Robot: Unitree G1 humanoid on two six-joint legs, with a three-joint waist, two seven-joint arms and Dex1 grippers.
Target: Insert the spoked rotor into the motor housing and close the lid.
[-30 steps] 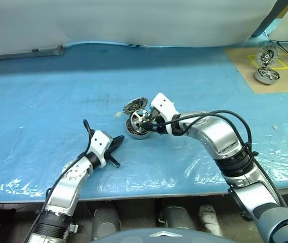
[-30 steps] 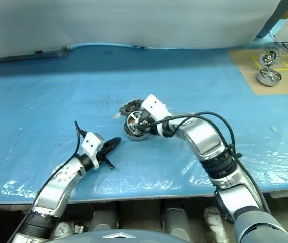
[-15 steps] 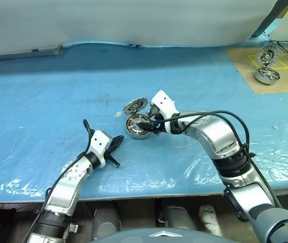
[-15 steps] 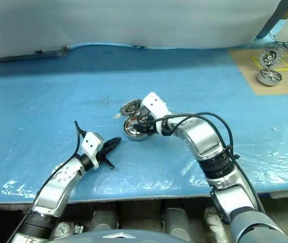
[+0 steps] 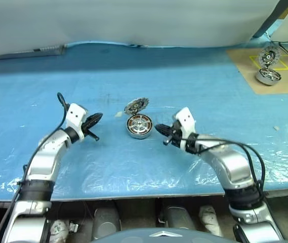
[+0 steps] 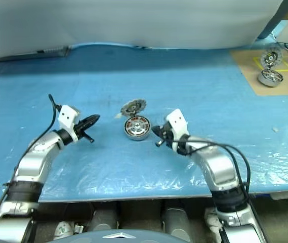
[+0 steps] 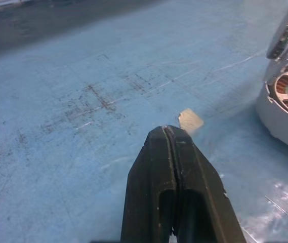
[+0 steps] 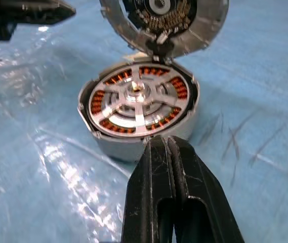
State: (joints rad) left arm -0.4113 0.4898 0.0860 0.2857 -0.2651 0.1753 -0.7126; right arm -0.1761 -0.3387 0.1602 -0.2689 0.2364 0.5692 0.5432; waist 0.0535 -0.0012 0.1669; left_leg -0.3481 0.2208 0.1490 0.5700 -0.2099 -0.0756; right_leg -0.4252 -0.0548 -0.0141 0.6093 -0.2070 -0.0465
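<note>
My left fingers [image 7: 170, 147] are pressed fully together and hold nothing; they hang well above the blue sheet, apart from the motor housing [image 5: 139, 126], pointing toward it. My right fingers [image 8: 168, 152] are likewise shut tight and empty, their tips near the housing's side wall (I cannot tell whether they touch it).

The housing sits near the middle of the desk [image 5: 42, 71], between my 2 hands. The spoked rotor [image 8: 139, 98] lies flat inside it, silver spokes over a ring of copper-orange windings. The lid [image 8: 164, 20] stands tilted up at the housing's far side, its toothed inner face turned toward me, resting against the cup's rim.

A small pale scrap [image 7: 190, 120] lies on the sheet between my left fingers and the housing. Toward the far right corner, a brown board [image 5: 265, 66] carries another silver motor drum [image 5: 266, 76] with a spoked disc [image 5: 269, 53] upright behind it. Nothing stands between either hand and the housing.

The sheet is glossy, crinkled plastic, scuffed with dark marks; the housing is smooth grey metal.
</note>
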